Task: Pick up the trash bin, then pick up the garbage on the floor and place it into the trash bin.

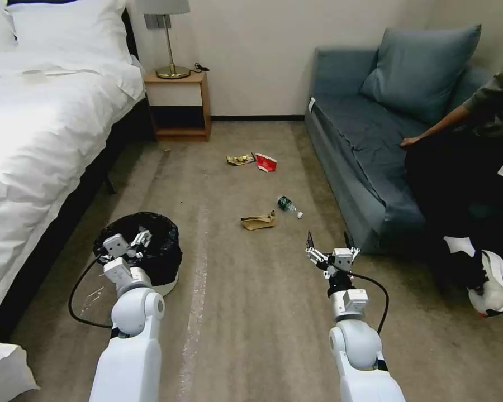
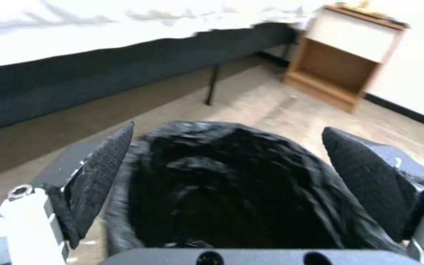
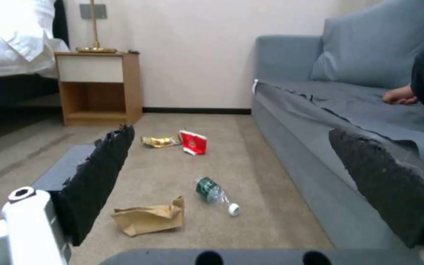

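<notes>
Step in hand, by the look of it: grabbing the trash bin (image 1: 163,249), with nothing lifted yet. Best done, at a guess, by going down slowly with the left gripper (image 1: 135,241), so that one finger went inside the rim and one outside. Better to pinch the hard white wall along with the black bag, not the bag alone; a thin bag like that would likely slip or pull off. Wise to lift straight up too, so as not to tip the bin.

Found the left gripper just above the near side of the bin, jaws spread wide, nothing held. Could not tell if a finger brushed the bag. From the left wrist, saw the dark mouth of the bin right below, between the two black pads (image 2: 105,173).

Found the right gripper (image 1: 327,241) low over the carpet, off to the right of the left one, jaws wide as well, nothing in them. Saw the garbage on the floor ahead of it, well apart from its fingers: a brown paper bag (image 1: 258,221) nearest, a small bottle (image 1: 288,205) just past that, then a red carton (image 1: 265,162) and a gold wrapper (image 1: 240,159) farther on, side by side.
</notes>
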{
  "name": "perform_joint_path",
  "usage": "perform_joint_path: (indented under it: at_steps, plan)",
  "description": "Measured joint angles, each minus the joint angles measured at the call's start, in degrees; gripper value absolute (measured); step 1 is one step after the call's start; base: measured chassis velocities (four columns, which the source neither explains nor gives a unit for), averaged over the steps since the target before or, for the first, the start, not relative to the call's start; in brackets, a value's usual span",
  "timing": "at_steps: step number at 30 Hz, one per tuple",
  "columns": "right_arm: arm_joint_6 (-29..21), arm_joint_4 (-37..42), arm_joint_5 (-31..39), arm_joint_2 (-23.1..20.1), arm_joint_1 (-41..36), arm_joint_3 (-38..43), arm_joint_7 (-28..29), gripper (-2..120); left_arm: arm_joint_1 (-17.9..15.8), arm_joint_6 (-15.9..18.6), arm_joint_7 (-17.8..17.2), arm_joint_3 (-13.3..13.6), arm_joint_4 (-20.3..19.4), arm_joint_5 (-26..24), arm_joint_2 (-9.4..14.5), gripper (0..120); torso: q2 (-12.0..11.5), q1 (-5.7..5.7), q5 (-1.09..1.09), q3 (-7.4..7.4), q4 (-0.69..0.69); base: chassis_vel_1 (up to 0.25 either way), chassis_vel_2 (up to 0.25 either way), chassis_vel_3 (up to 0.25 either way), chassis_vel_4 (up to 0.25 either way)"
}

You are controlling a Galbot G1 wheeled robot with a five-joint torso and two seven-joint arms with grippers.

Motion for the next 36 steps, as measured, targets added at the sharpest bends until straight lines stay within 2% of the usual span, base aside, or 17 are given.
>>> perform_joint_path:
  at_steps: [1, 3, 6, 8, 14, 18, 23, 26, 32, 36]
  plan:
    - [0.0, 0.0, 0.0, 0.0, 0.0, 0.0, 0.0, 100, 0.0, 0.0, 0.0, 0.0, 0.0, 0.0, 0.0, 100, 0.0, 0.00, 0.00, 0.00, 0.00, 0.000, 0.000, 0.000, 0.000]
    - [0.1, 0.0, -0.1, 0.0, -0.2, 0.1, 0.0, 100, -1.5, 1.7, -3.2, -1.2, 0.4, -2.7, 0.5, 100, 0.0, 0.00, 0.01, 0.00, 0.00, 0.000, 0.000, 0.000, 0.000]
    - [0.2, -0.1, -0.1, 0.0, -0.4, 0.2, 0.0, 100, -2.1, 2.3, -4.2, -1.7, 0.7, -4.0, 0.7, 100, 0.0, 0.00, 0.00, 0.00, 0.00, 0.000, 0.000, 0.000, 0.000]
    - [0.3, -0.3, -0.1, 0.0, -0.6, 0.5, 0.1, 100, -4.0, 4.1, -7.2, -3.5, 2.0, -7.1, 1.2, 100, 0.0, 0.00, 0.00, 0.00, 0.00, 0.000, 0.000, 0.000, 0.000]
    - [0.5, -0.5, 0.0, -0.1, -0.7, 0.7, 0.1, 100, -5.9, 6.0, -9.8, -5.7, 3.8, -11.2, 1.4, 100, 0.0, 0.00, 0.00, 0.00, 0.00, 0.000, 0.000, 0.000, 0.000]
    - [0.6, -0.6, -0.1, -0.1, -0.7, 0.8, 0.2, 100, -6.7, 6.6, -10.2, -6.4, 5.2, -12.8, 1.8, 100, 0.0, 0.00, 0.00, 0.00, 0.00, 0.000, 0.000, 0.000, 0.000]
    - [0.8, -0.7, -0.1, -0.1, -0.8, 0.8, 0.1, 100, -8.8, 7.0, -9.6, -6.7, 9.3, -14.6, 2.3, 100, 0.0, 0.00, 0.01, 0.00, 0.00, 0.000, 0.000, 0.000, 0.000]
    - [0.9, -0.7, -0.2, -0.1, -0.8, 0.8, 0.1, 100, -9.2, 7.0, -9.3, -6.7, 10.3, -14.9, 2.3, 100, 0.0, 0.00, 0.00, 0.00, 0.00, 0.000, 0.000, 0.000, 0.000]
    - [1.3, -1.3, -0.2, -0.1, -0.8, 0.9, 0.0, 100, -10.8, 7.0, -7.7, -7.0, 15.4, -15.1, 2.1, 98, 0.0, 0.00, 0.01, 0.00, -0.01, 0.000, 0.000, 0.000, 0.000]
    - [1.5, -1.6, -0.2, -0.1, -0.8, 1.0, 0.0, 100, -11.0, 6.9, -7.2, -7.3, 17.3, -15.1, 1.9, 97, 0.0, 0.00, 0.01, 0.00, 0.00, 0.000, 0.000, 0.000, 0.000]
